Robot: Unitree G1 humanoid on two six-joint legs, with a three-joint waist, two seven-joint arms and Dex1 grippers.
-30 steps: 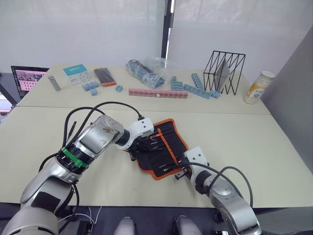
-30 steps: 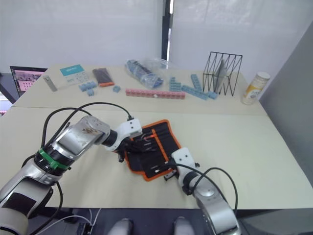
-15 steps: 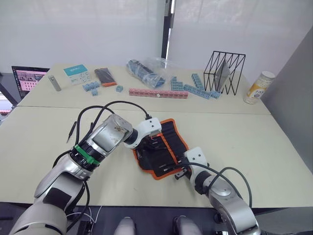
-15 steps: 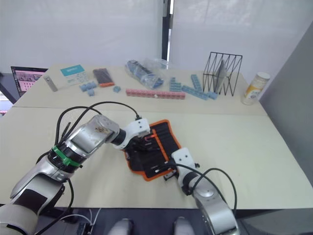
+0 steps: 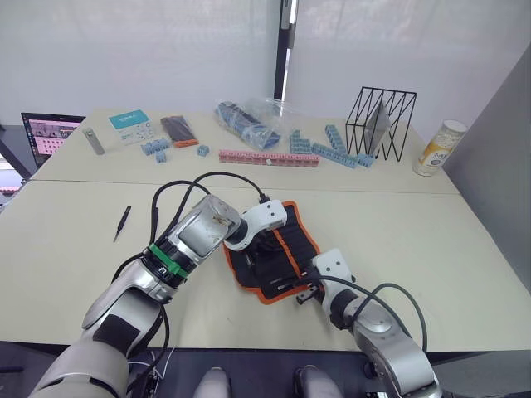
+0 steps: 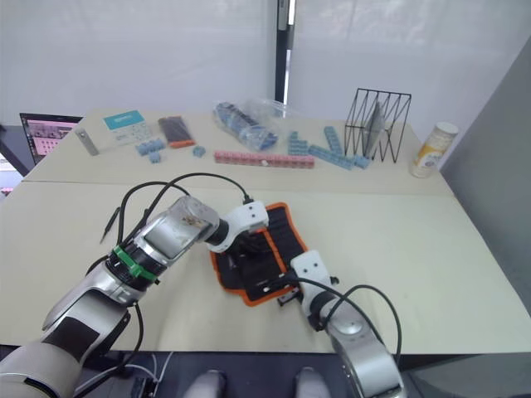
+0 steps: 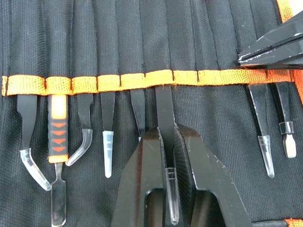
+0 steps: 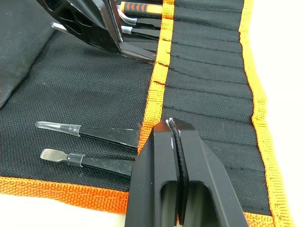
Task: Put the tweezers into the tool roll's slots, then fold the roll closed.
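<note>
The left gripper was closed on a tweezer, seating it in a slot on the open tool roll. The right gripper pressed shut on the orange stripe. One tweezer lay well apart on the table; folding remained.

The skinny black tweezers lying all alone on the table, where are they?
The slim black tweezers lie on the beige table, on the robot's left, apart from the orange-edged black tool roll.

Black tool roll with orange edging and stripe.
</note>
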